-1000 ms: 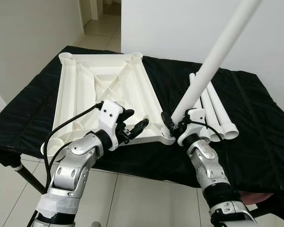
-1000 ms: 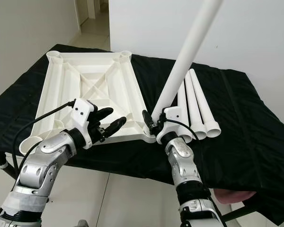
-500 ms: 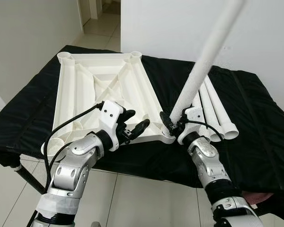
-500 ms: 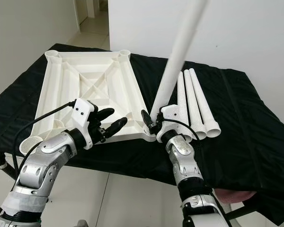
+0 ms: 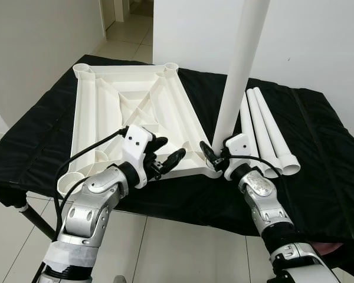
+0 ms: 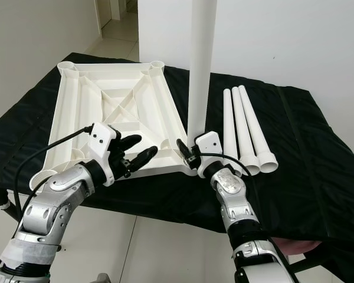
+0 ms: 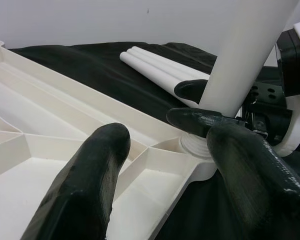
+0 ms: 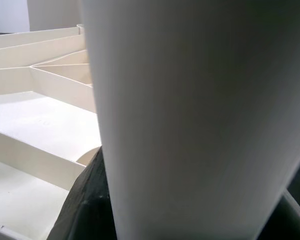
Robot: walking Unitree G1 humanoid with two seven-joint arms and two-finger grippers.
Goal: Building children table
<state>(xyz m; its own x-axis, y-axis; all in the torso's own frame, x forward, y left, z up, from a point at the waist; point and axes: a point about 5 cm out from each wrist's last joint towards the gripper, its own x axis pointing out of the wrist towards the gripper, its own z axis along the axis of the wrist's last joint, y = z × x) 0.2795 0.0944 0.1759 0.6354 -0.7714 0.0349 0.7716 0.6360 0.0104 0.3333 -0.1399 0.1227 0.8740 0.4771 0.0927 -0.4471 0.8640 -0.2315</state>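
- Tabletop (image 5: 124,112) lies underside up on the cloth-covered table (image 5: 318,171), ahead of the left gripper (image 5: 164,158).
- Leg (image 5: 239,71) stands upright in the right gripper (image 5: 215,158), base at the tabletop's near corner socket (image 7: 197,146).
- Three spare legs (image 5: 265,130) lie side by side, right of the right gripper.

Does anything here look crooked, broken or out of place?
Nothing stands out. The white tabletop lies upside down on the black cloth, as assembly needs. The right pincer holds one leg upright at its near corner socket. Three more legs lie neatly side by side.
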